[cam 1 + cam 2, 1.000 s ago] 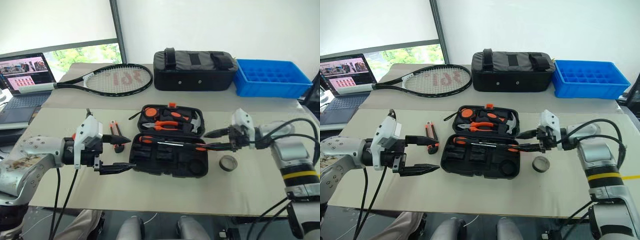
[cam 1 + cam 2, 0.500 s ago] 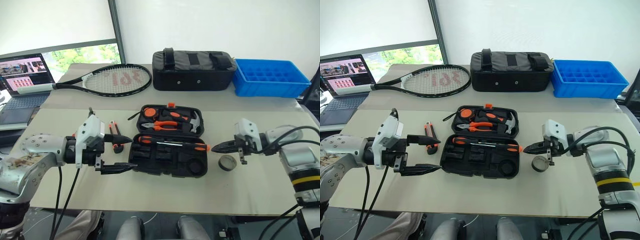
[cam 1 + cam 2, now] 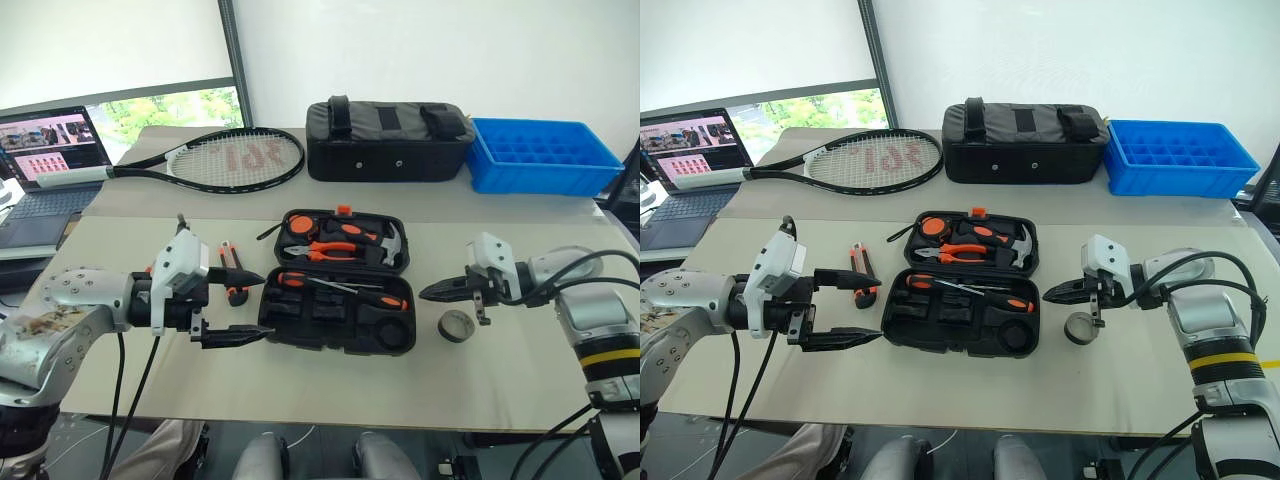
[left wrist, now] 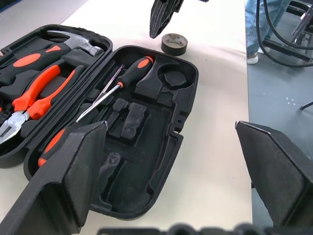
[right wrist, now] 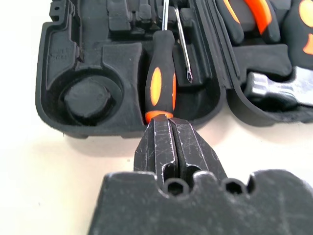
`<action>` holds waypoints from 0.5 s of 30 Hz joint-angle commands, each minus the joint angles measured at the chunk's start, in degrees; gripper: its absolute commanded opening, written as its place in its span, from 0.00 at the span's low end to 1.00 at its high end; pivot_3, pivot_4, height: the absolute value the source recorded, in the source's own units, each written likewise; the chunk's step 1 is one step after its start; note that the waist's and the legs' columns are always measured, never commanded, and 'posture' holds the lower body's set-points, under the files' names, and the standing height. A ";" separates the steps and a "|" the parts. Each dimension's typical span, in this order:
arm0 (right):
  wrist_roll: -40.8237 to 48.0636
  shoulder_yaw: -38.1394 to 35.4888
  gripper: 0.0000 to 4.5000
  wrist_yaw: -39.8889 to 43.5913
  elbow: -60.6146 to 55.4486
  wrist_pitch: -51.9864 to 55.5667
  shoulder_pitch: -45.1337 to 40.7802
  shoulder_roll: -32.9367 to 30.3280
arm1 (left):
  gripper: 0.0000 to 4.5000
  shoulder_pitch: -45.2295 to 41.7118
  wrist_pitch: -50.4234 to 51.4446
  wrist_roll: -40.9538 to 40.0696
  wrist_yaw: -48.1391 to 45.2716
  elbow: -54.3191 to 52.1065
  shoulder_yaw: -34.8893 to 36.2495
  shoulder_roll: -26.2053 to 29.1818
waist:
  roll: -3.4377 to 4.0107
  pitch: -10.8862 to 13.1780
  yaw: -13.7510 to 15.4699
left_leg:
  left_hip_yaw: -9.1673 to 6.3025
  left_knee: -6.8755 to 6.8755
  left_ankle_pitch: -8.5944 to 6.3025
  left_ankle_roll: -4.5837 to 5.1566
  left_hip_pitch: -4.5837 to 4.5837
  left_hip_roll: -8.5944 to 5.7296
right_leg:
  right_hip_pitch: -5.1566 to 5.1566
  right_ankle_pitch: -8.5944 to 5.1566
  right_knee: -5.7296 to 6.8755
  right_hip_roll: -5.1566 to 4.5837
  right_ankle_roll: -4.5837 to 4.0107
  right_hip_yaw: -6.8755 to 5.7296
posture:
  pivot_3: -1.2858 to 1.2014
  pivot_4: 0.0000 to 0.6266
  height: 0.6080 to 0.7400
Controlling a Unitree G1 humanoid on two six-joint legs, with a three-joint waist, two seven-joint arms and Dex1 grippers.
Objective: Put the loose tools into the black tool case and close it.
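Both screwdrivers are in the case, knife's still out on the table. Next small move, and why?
Probably: move the shut right hand left onto the screwdriver handle in the case. The orange-black utility knife lies loose on the table just left of the open black moulded-plastic tool case, close to the open left hand, while the right hand is shut, empty, close to that handle.

We found bare table [image 3: 300, 385] before the open black tool case [image 3: 340, 325]; a tape roll [image 3: 457, 325] obstructed its right side.
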 commanded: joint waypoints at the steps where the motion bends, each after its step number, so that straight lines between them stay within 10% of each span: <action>1: 2.42 -0.89 0.00 -4.86 -6.62 2.21 -1.93 4.55 | 1.00 0.12 -1.08 -0.26 -0.15 -0.52 0.39 0.49 | 0.00 0.00 -0.30 | 0.00 0.00 0.00 0.00 0.02 0.03 | 0.00 0.00 0.02 0.04 0.00 0.03 | 0.52 0.24 0.75; 15: -6.96 5.40 0.00 -18.94 3.57 -1.79 -6.87 18.12 | 1.00 1.30 -1.05 -0.52 0.56 -1.42 1.15 0.66 | -0.01 0.01 0.28 | -0.06 0.01 0.00 -0.01 -0.06 0.06 | -0.06 0.01 0.02 0.10 -0.01 0.02 | 0.52 0.24 0.75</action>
